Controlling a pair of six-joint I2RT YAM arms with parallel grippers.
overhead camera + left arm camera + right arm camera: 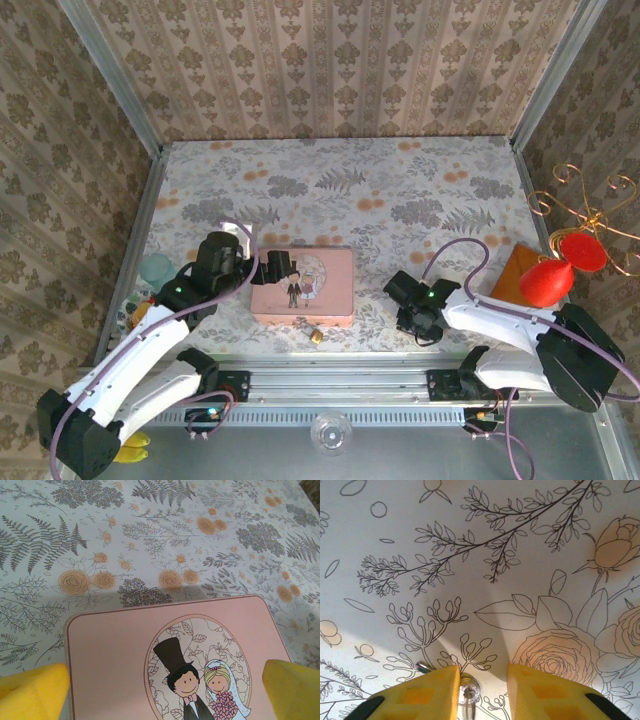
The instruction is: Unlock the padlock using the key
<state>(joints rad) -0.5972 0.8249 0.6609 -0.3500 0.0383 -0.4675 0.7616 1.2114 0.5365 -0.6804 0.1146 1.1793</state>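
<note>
Right gripper (483,694) fingers slightly apart, straddling key (468,694), not clamped; bare table (470,540) ahead. Left gripper (165,692) wide apart over lidded pink tin (110,655). Padlock (318,336) at tin's near edge.

A pink rectangular tin (302,287) with a drawn bride and groom on its lid lies flat on the flowered tabletop (380,190). At the right edge stand a red ornament (547,282) with curled gold wire (590,200) and an orange flat piece (512,270). A pale teal object (155,268) sits at the left edge.
</note>
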